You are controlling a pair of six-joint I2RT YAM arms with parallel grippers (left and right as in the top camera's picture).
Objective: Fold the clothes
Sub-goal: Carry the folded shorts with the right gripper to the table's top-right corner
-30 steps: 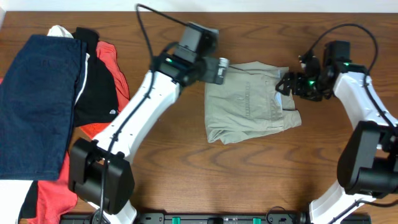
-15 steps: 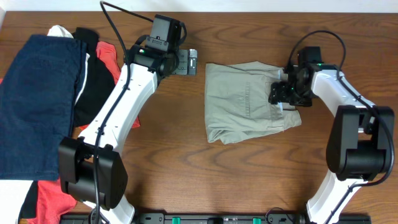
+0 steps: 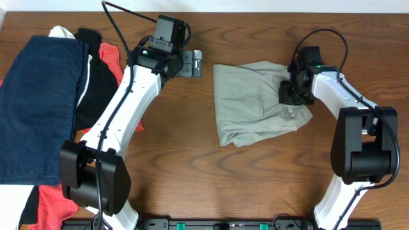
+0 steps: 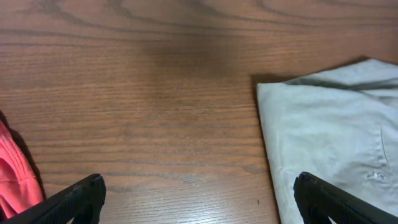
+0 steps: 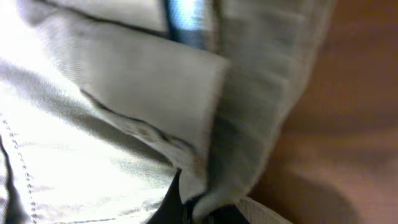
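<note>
The clothes, khaki-beige shorts [image 3: 255, 105], lie folded in a rough square at the table's middle. My right gripper [image 3: 291, 94] is down on their right edge, shut on a fold of the fabric. The right wrist view is filled with the shorts [image 5: 124, 124] and a strip of pale blue lining [image 5: 186, 18], and the cloth is pinched in the right gripper [image 5: 200, 211] at the bottom. My left gripper [image 3: 193, 64] hovers open over bare wood to the left of the shorts. In the left wrist view the shorts [image 4: 329, 124] sit at the right, by the right finger of the wide-apart left gripper [image 4: 199, 198].
A pile of other garments covers the table's left end: a navy one [image 3: 38, 102], a black one [image 3: 99, 89], red ones [image 3: 112, 57] and a bit of white [image 3: 61, 32]. A red garment's edge [image 4: 15, 180] shows by my left finger.
My right gripper has moved left onto the shorts' right edge and shut on the fabric, nudging the shorts slightly. My left arm pulled back left from the shorts and then stayed still, open.
</note>
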